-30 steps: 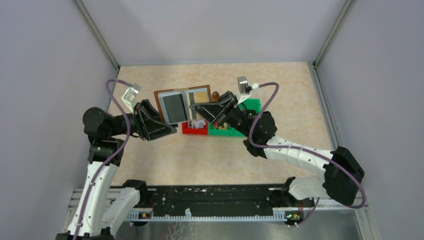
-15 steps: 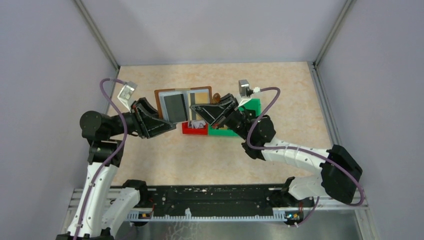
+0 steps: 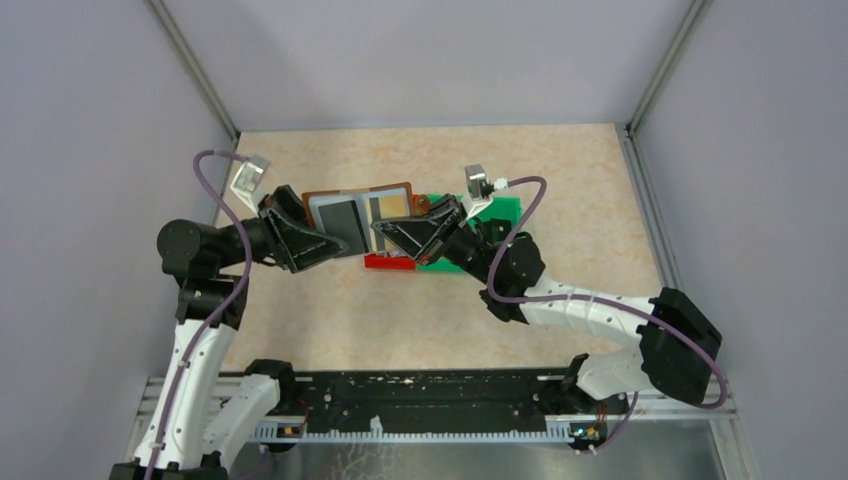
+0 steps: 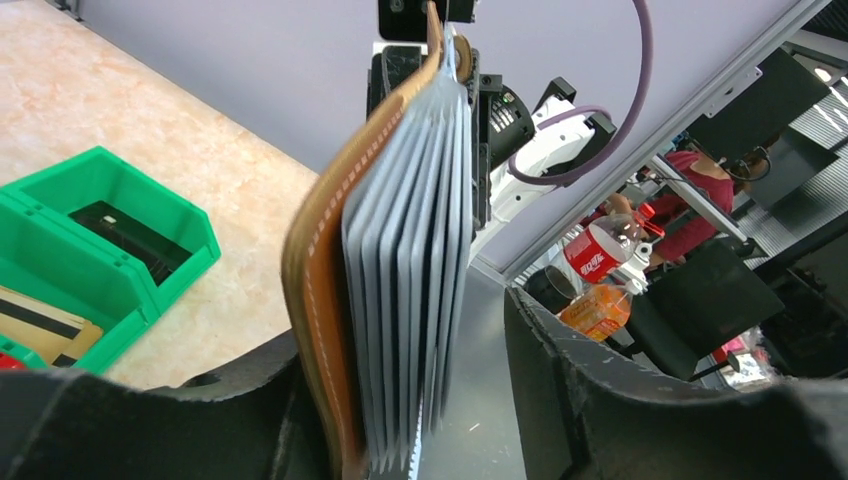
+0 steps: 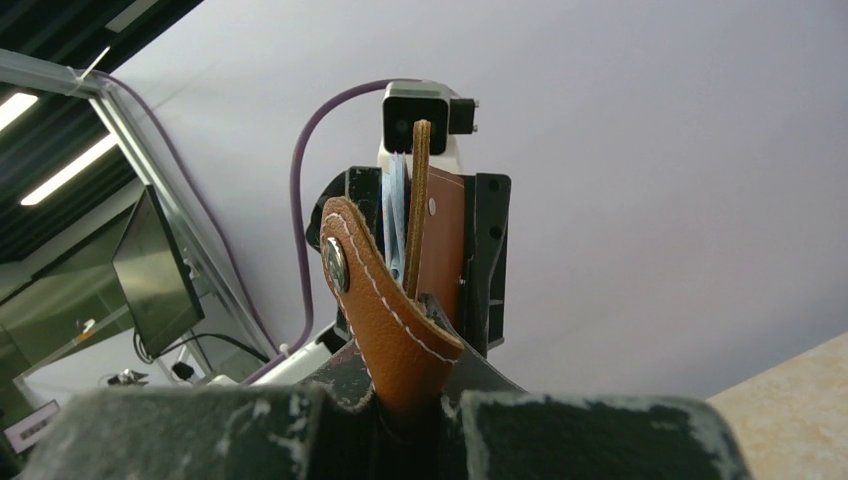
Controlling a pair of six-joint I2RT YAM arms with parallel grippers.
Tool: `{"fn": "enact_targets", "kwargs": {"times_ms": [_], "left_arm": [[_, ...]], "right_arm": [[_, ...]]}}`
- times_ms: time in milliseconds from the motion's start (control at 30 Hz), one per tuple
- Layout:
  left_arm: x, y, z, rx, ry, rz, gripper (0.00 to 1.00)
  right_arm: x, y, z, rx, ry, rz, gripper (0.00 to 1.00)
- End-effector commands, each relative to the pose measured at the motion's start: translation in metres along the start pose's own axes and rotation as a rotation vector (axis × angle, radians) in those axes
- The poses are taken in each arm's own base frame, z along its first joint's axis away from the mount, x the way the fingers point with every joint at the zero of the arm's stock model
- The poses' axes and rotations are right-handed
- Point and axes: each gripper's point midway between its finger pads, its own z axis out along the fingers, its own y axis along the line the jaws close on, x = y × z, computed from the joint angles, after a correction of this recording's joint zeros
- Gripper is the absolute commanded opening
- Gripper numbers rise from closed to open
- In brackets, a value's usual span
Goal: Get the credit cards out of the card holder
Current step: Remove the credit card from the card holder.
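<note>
The brown card holder [image 3: 358, 208] hangs open above the table between both grippers. Its pale grey-blue pockets face up, showing a dark grey card [image 3: 347, 216] and a gold card [image 3: 393, 204]. My right gripper [image 3: 381, 229] is shut on the holder's right side; in the right wrist view the brown snap tab [image 5: 385, 310] is pinched between its fingers [image 5: 430, 395]. My left gripper [image 3: 334, 241] is open around the holder's left edge. In the left wrist view the pocket leaves [image 4: 415, 260] stand edge-on beside the left finger, with a gap to the right finger [image 4: 560, 380].
A green bin [image 3: 503, 211] and a red bin [image 3: 390, 262] sit under and right of the holder. In the left wrist view the green bin [image 4: 150, 300] holds a gold card with a dark stripe [image 4: 35, 325] and a dark card [image 4: 125, 235]. Grey walls enclose the table.
The holder and both grippers have shifted only slightly. The holder now covers more of the red bin.
</note>
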Motion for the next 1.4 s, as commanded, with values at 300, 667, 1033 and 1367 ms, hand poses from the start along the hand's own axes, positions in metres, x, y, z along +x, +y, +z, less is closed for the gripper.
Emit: {"fn": "enact_targets", "kwargs": {"times_ms": [300,667,1033,1367], "left_arm": [[-0.025,-0.015,0.005,0.018,-0.051,0.101,0.25],[-0.02,0.035,-0.001,-0.225,-0.039,0.124,0.0],[0.005,0.066,-0.004,-0.279,0.092,0.049,0.0],[0.007,0.05,-0.002,-0.205,0.131,0.006,0.0]], "right_arm": [[-0.013,0.03,0.006,-0.089,-0.038,-0.01,0.0],[-0.074,0.0,-0.017,0.212,-0.015,-0.148,0.59],[-0.048,0.025,0.008,0.082,0.286,-0.12,0.4],[0.01,-0.003,0.0,0.036,0.487,0.038,0.34]]}}
